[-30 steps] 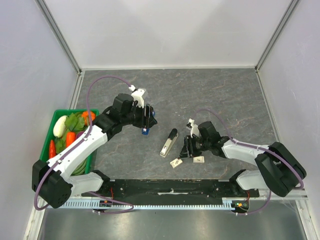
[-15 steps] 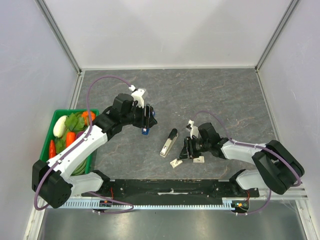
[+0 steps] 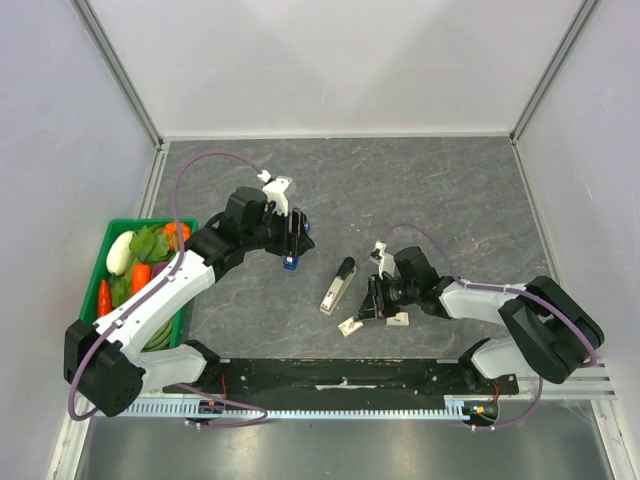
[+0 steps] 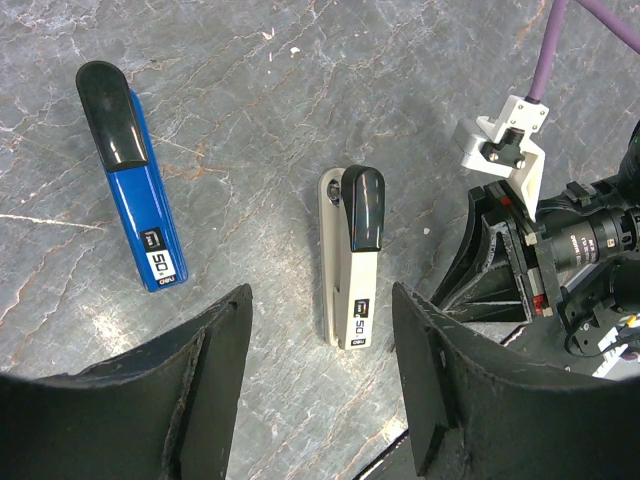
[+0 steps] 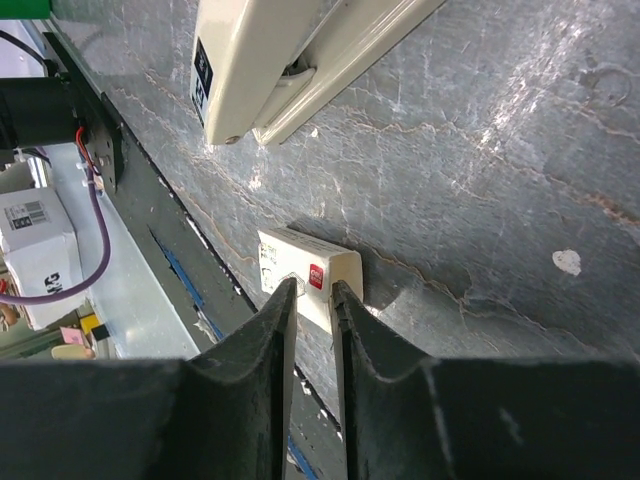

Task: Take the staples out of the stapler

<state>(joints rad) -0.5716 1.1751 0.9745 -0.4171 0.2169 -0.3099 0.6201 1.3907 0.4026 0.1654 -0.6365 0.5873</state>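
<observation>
The stapler [image 3: 338,285] lies flat mid-table, cream-grey with a black cap; it also shows as the stapler [image 4: 352,262] and the stapler [image 5: 290,60]. My left gripper [image 3: 293,240] hovers over the table, open, with nothing between its jaws; in its own view the left gripper [image 4: 320,296] frames the stapler's near end. My right gripper [image 3: 368,305] sits low, right of the stapler. In the wrist view the right gripper [image 5: 312,291] keeps a narrow gap, tips just short of a small white staple box [image 5: 290,258], gripping nothing.
A blue stapler [image 4: 130,190] lies left of the grey one, under my left gripper [image 3: 290,263]. Two small white boxes [image 3: 351,325] [image 3: 398,320] sit near the front rail [image 3: 330,375]. A green basket [image 3: 140,222] of vegetables stands at the left.
My right gripper has crept left and toward the front, nearer the left white box, and its jaws have narrowed. The left arm and both staplers have stayed put.
</observation>
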